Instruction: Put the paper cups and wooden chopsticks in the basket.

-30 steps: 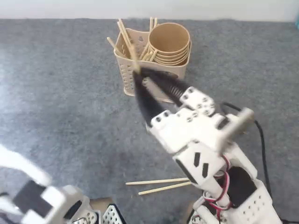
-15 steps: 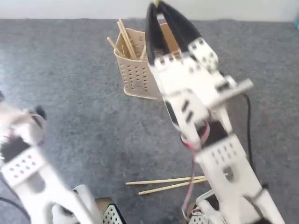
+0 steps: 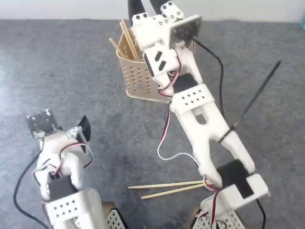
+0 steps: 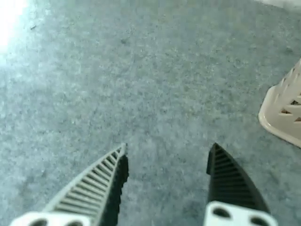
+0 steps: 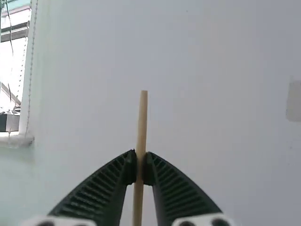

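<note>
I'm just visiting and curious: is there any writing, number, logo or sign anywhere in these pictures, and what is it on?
None can be read. The basket, the loose chopsticks on the grey carpet, the open left tool and the right tool shut on a chopstick show no lettering.

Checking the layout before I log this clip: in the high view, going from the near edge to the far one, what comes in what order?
two loose chopsticks lying flat → left gripper, fingers open → basket
</note>
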